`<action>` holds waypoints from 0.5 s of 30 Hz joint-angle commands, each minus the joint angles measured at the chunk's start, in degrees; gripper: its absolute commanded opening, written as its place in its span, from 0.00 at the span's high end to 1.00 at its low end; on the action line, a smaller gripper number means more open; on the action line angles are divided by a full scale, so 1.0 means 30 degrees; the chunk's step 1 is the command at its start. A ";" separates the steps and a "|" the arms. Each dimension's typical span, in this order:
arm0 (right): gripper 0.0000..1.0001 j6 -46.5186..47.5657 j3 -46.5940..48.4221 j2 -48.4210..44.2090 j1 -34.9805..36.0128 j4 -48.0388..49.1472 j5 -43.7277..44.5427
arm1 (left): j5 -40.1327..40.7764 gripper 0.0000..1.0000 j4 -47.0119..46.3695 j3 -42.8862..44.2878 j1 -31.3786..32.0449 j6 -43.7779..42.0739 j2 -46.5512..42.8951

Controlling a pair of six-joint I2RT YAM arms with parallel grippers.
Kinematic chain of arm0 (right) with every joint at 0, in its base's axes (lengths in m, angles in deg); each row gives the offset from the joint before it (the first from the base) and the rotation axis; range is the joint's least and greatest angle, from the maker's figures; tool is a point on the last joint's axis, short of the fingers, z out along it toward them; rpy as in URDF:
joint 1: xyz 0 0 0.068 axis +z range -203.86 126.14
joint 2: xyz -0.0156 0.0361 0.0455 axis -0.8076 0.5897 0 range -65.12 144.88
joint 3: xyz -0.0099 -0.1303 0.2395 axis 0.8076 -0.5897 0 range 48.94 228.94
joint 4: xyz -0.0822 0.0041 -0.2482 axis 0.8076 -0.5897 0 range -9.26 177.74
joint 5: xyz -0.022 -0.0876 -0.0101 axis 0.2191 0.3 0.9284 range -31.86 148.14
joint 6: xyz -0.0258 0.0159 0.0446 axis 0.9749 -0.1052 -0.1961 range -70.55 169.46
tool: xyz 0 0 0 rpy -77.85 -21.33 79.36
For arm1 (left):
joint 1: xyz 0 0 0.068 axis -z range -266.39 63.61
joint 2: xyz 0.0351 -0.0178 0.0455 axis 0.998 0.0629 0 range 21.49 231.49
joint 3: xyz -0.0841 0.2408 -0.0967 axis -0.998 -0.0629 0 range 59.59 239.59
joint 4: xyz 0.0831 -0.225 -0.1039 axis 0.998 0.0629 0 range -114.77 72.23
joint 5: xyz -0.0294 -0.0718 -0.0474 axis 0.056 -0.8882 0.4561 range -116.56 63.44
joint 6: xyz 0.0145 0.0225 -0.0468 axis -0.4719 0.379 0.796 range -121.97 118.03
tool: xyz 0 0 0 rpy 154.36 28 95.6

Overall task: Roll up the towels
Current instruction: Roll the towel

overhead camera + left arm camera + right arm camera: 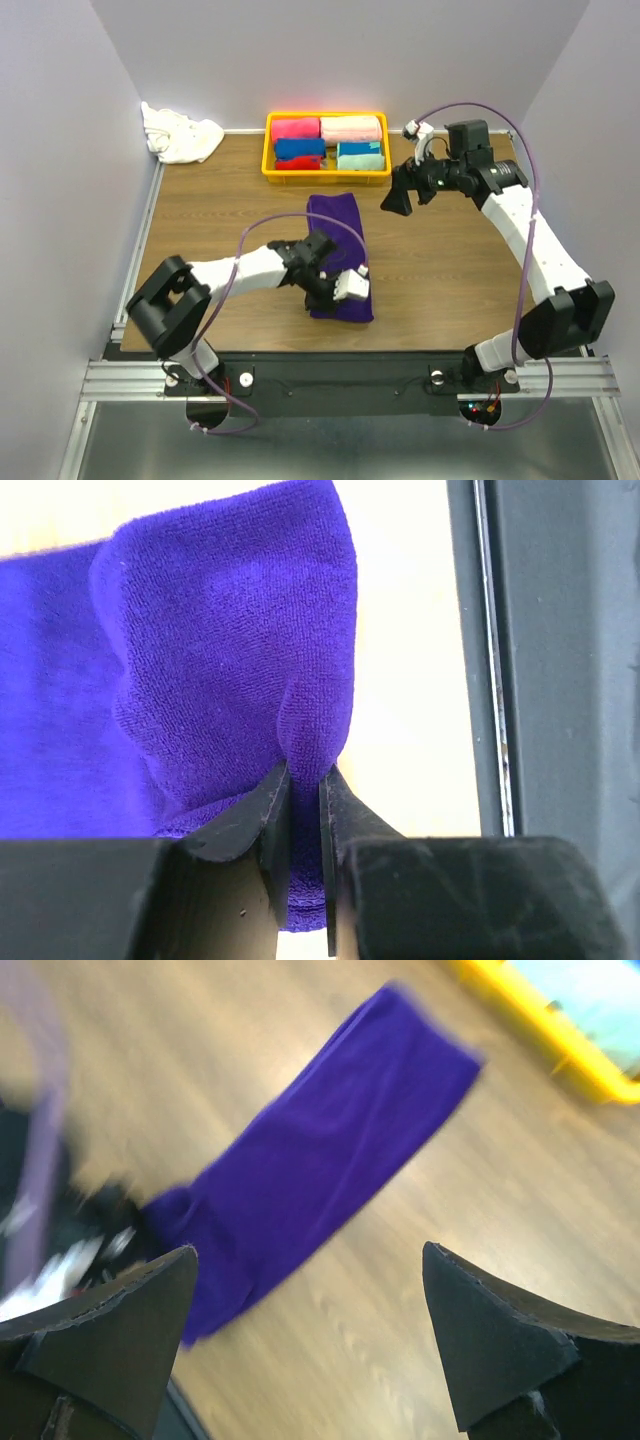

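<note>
One fold of the purple towel [338,235], flat lengthwise on the table [200,220], is pinched at its near end by the left gripper [305,780]; right gripper [405,195] hangs spread, empty. We advise rolling tightly away, edges square.

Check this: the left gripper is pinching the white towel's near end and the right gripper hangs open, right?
No: the left gripper pinches the purple towel, not a white one, as the left wrist view shows. The right gripper does hang open.
</note>
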 commanded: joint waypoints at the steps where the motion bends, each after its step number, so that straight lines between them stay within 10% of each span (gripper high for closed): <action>1: 0.02 0.3768 -0.1137 -0.1695 0.0124 -0.3695 -0.0974 | -0.4853 0.81 0.3990 0.2271 -0.1934 -0.0799 0.2688; 15: 0.23 0.8114 -0.3743 -0.4509 0.4391 -0.7458 0.1304 | -1.0251 0.79 1.1464 0.7841 -0.5425 -0.3672 1.1223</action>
